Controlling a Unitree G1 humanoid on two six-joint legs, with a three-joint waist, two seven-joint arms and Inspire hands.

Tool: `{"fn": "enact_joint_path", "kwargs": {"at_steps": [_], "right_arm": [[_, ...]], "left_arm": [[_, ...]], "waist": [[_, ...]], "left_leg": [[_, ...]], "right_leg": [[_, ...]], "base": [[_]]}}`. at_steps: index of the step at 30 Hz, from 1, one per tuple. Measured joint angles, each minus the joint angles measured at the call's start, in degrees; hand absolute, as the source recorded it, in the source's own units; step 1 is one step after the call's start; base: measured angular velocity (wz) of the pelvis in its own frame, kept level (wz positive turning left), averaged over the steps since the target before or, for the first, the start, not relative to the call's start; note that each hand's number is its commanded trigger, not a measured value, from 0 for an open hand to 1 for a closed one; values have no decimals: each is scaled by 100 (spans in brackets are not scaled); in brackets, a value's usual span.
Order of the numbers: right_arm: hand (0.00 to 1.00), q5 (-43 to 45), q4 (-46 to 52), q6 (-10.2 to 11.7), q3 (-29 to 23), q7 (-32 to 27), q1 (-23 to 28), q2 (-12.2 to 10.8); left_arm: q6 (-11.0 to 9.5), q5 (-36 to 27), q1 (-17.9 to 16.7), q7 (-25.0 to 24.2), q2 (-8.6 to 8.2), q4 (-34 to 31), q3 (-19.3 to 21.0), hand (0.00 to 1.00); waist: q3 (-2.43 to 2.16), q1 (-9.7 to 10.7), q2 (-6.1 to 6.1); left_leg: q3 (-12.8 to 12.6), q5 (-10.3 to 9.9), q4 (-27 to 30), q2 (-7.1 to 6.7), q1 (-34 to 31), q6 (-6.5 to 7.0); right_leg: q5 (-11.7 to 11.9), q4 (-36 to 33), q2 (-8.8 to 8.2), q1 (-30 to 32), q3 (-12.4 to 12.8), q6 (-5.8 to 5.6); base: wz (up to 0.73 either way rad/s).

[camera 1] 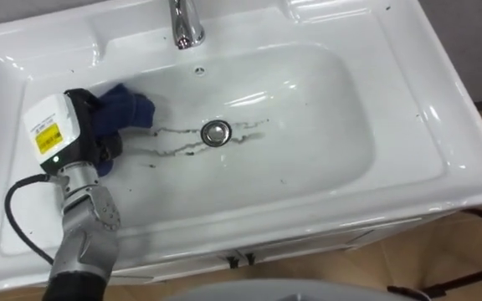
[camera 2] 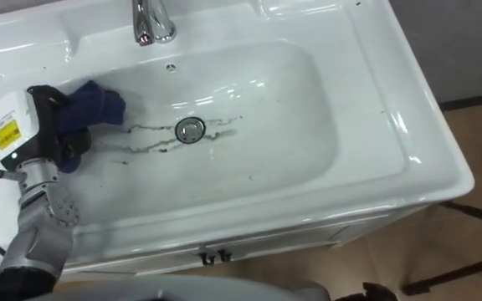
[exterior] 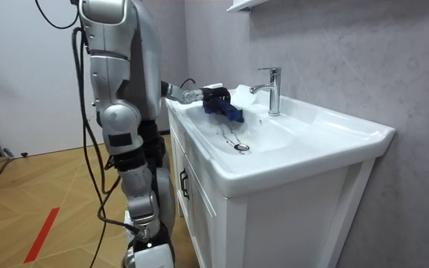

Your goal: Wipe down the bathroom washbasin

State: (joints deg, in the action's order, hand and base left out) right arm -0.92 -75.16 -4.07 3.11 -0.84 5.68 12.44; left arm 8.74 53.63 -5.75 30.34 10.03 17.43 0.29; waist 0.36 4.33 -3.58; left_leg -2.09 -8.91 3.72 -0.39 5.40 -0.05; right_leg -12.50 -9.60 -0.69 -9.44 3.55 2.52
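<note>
Basin [camera 1: 325, 159] first: white, oblong, sunk in the top of a white cabinet [exterior: 199, 216] against a grey wall [exterior: 348, 59]. Where's the cloth?

Blue cloth [camera 1: 132, 107] lies bunched on the basin's left slope, toward the back, well left of the drain [camera 1: 216, 133].

Is it held?

Yes. The left hand [camera 1: 86, 125] has its dark fingers curled round the bunch, and the cloth's free end sticks out toward the drain.

Any dirt?

Thin dark streaks [camera 1: 178, 151] run across the basin's bottom on both sides of the drain. The leftmost ones start just beside the cloth.

And further out?

A chrome faucet [camera 1: 187, 25] stands upright on the rear rim, behind the drain. In the room view the robot stands upright on a wood floor [exterior: 51, 186] at the cabinet's front, on the room view's left, with its left arm reaching over the rim into the basin.
</note>
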Motion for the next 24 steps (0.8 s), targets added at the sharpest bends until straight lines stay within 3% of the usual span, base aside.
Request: {"fn": "enact_joint_path", "kwargs": {"at_steps": [1, 2, 3, 4, 5, 8, 10, 15, 19, 24], "right_arm": [[0, 214, -61, -96, -18, 34, 44, 5], [0, 405, -69, -130, -13, 90, 66, -31], [0, 476, -41, -137, 7, 92, 59, -45], [0, 615, 92, -107, 33, 71, 71, -46], [0, 709, 231, -176, 25, 27, 189, -41], [0, 808, 369, -372, 35, 96, 213, -45], [0, 800, 368, -424, 38, 173, 217, -47], [0, 796, 328, -474, 71, 155, 144, -55], [0, 827, 347, -483, 61, 114, 107, -64], [0, 828, 344, -657, 66, 119, 124, -64]], "left_arm": [[12, 215, -23, -54, 12, 15, -104, 100], [29, 311, -73, -103, 49, 37, -109, 100], [80, 349, -76, -120, 68, 92, -84, 100], [172, 437, -9, -175, 96, 256, -27, 100], [195, 667, 65, -255, 114, 429, -30, 100], [225, 1163, 162, -350, 137, 424, -32, 100], [282, 1234, 191, -389, 174, 424, -54, 100], [399, 1225, 226, -474, 229, 643, -90, 100], [465, 1231, 265, -617, 228, 906, -195, 100], [622, 1248, 300, -714, 217, 1131, -319, 100]], "waist": [[-27, -143, -9], [-20, -360, -10], [-12, -397, -35], [14, -322, -72], [-23, -193, -95], [13, -92, -69], [21, -18, -58], [49, 63, -38], [44, 223, -59], [28, 347, -82]], "left_leg": [[-49, 82, 118, 8, 36, 71], [95, 71, 213, 76, 115, 71], [273, 64, 218, 137, 149, 60], [540, -49, 283, 253, 212, -85], [500, -129, 311, 313, 267, -214], [124, -145, 293, 371, 347, -206], [42, -153, 295, 359, 352, -193], [1, -247, 303, 335, 356, -137], [-59, -277, 329, 338, 241, -120], [-77, -277, 374, 337, 214, -120]], "right_leg": [[-179, -417, -31, 285, -134, -198], [-202, -261, -10, 491, -376, -161], [-129, -89, 42, 670, -476, -58], [530, 44, 115, 977, -722, 27], [564, 4, 161, 812, -871, 17], [564, -11, 240, 724, -805, 17], [564, -11, 253, 735, -823, 17], [530, 19, 277, 744, -840, 48], [516, -17, 281, 849, -827, 24], [558, -32, 285, 867, -804, 32]], "base": [[-30], [-73], [-84], [-28], [-9], [-6], [0], [-4], [12], [-2]]}}
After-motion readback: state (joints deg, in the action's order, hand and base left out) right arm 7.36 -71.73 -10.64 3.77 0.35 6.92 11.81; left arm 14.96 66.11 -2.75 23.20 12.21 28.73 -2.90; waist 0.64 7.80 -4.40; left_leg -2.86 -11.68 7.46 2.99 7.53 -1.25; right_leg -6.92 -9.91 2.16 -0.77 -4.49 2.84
